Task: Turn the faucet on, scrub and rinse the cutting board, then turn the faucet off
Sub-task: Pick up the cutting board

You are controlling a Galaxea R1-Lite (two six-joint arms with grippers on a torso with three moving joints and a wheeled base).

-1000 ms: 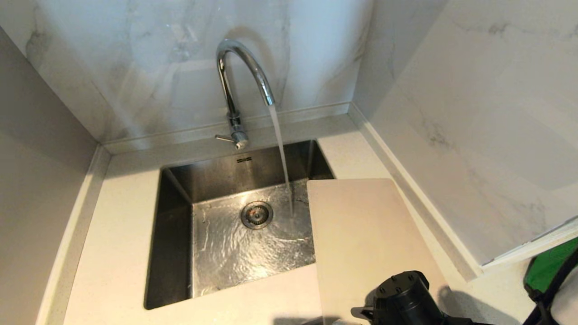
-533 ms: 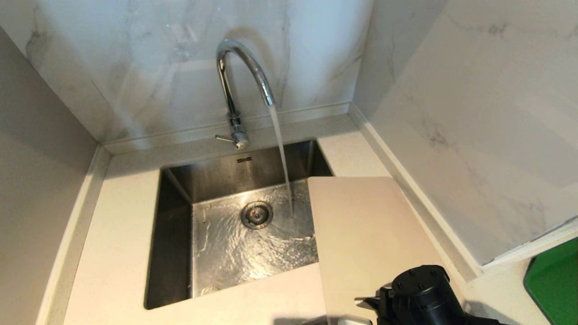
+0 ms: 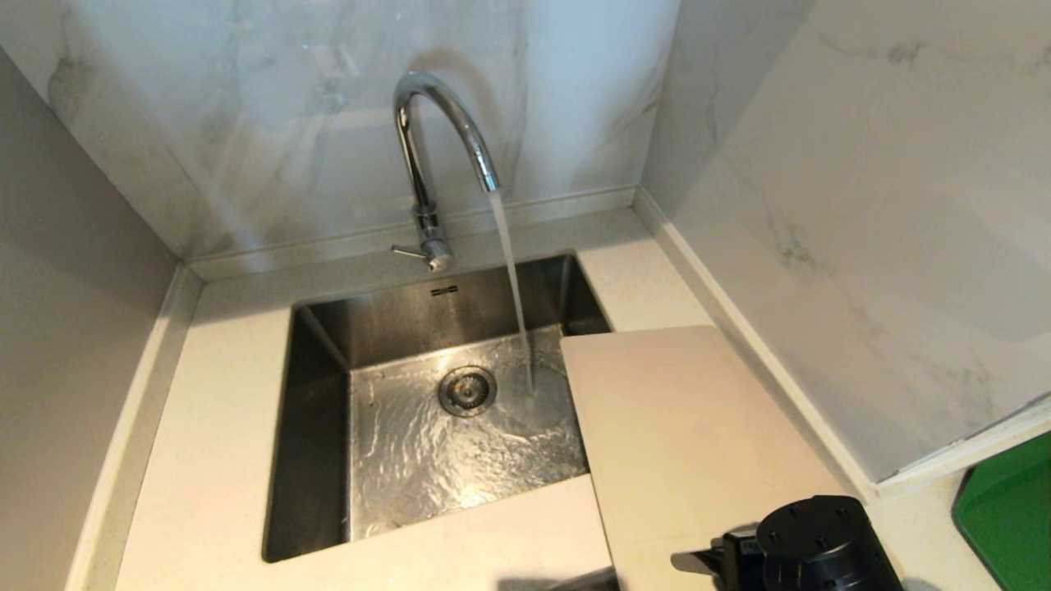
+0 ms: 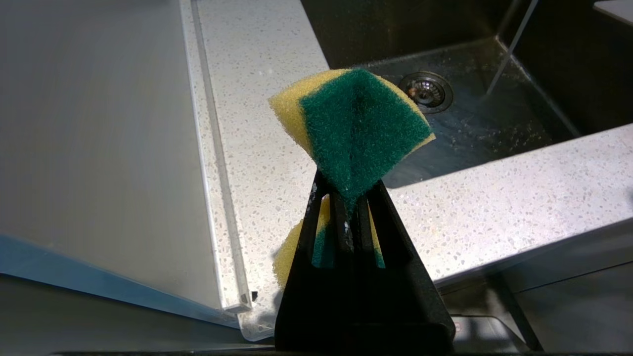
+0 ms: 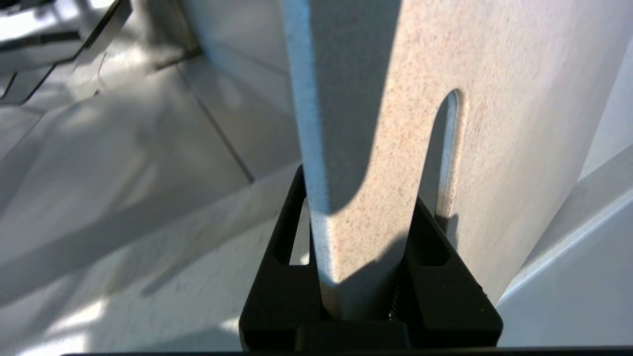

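Observation:
The chrome faucet (image 3: pixel 435 139) stands behind the sink, and water (image 3: pixel 511 271) runs from its spout into the basin. The cream cutting board (image 3: pixel 698 427) lies roughly level over the counter to the right of the sink, its far left corner overhanging the basin. My right gripper (image 5: pixel 358 198) is shut on the board's (image 5: pixel 494 99) near end, on the strip beside the handle slot (image 5: pixel 445 148). In the head view only that arm's black wrist (image 3: pixel 821 546) shows. My left gripper (image 4: pixel 348 190), outside the head view, is shut on a yellow and green sponge (image 4: pixel 356 123) above the counter's front edge.
The steel sink (image 3: pixel 312 460) has a round drain (image 3: pixel 466 391) and a wet floor. Marble walls close the back and the right side. A green object (image 3: pixel 1006 509) sits at the far right edge. Pale speckled counter (image 3: pixel 205 427) lies left of the sink.
My right wrist has moved to the right along the bottom of the head view. The board's near end has swung right with it, uncovering more of the sink floor.

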